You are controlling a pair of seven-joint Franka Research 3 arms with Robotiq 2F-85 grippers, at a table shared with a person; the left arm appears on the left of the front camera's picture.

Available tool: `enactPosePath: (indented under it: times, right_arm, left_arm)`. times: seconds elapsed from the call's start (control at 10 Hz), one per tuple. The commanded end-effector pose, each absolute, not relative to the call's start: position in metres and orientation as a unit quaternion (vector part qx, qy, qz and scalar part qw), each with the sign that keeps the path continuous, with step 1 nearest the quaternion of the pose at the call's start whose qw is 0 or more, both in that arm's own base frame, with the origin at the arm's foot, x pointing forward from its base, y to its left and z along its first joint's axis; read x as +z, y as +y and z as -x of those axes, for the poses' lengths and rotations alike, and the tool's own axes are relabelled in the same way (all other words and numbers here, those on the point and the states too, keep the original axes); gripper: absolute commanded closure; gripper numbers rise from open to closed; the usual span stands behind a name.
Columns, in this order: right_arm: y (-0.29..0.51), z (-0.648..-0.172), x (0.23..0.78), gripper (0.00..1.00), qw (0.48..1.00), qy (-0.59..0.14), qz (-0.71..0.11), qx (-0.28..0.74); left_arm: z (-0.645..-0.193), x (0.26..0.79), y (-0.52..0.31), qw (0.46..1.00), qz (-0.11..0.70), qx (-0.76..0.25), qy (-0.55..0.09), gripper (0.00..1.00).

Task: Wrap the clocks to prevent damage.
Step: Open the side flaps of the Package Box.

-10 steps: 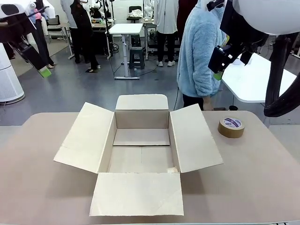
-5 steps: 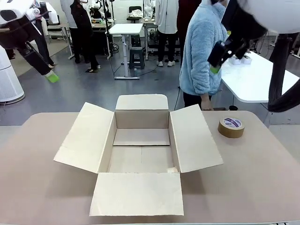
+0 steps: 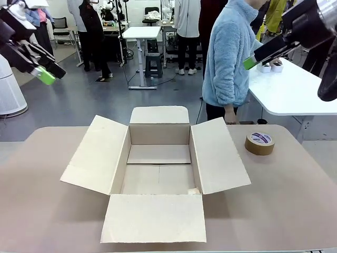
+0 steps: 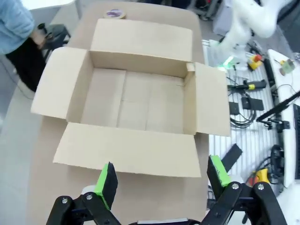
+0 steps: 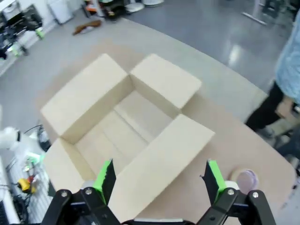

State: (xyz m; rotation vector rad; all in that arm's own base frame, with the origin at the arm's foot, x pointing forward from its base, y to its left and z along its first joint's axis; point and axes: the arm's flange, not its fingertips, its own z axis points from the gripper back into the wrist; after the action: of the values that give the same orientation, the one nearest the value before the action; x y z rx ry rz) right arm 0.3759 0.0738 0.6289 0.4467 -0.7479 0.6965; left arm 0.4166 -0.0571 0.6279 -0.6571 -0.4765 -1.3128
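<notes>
Open brown cardboard box (image 3: pixel 95 155), flaps spread, on tan table (image 3: pixel 284 205), brown tape roll (image 3: pixel 259 143) near its right flap, person in pale blue fleece (image 3: pixel 226 58) behind, left gripper (image 3: pixel 51 74) and right gripper (image 3: pixel 251 61) raised high at either side, both spread wide, grasping nothing

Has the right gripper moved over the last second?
Yes. The right gripper has risen and tilted flatter, with its arm swinging to the picture's right above the white side table.

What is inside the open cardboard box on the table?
Inside the box, just its bare bottom and walls are visible; no object lies there. From the front the near inner wall is hidden, but the left wrist view shows the whole bottom.
</notes>
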Motion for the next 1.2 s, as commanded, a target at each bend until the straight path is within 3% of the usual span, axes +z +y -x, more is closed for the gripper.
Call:
enactPosePath:
  times: [0.0,0.4,0.5,0.6,0.9,1.0,1.1]
  right_arm:
    - [0.053,-0.374,0.61,0.0,0.84,-0.312,-0.254,0.363]
    - [0.027,-0.369,0.591,0.0,0.823,-0.348,-0.265,0.363]
    - [0.031,-0.365,0.588,0.0,0.833,-0.368,-0.219,0.351]
    - [0.027,-0.372,0.599,0.0,0.831,-0.335,-0.259,0.362]
    - [0.024,-0.37,0.598,0.0,0.836,-0.339,-0.242,0.358]
    - [0.026,-0.365,0.598,0.59,0.83,-0.356,-0.207,0.376]
    - [0.028,-0.362,0.599,0.59,0.83,-0.359,-0.2,0.376]
  left_arm:
    - [-0.425,0.632,-0.029,0.721,0.307,-0.579,-0.225,0.0]
    - [-0.421,0.627,0.008,0.731,0.321,-0.526,-0.292,0.0]
    - [-0.42,0.624,0.01,0.744,0.3,-0.519,-0.296,0.0]
    - [-0.422,0.634,0.015,0.737,0.32,-0.53,-0.27,0.0]
    - [-0.416,0.629,0.021,0.739,0.305,-0.533,-0.276,0.0]
    - [-0.413,0.631,0.024,0.736,0.293,-0.54,-0.285,0.6]
    - [-0.414,0.631,0.027,0.735,0.296,-0.54,-0.285,0.6]
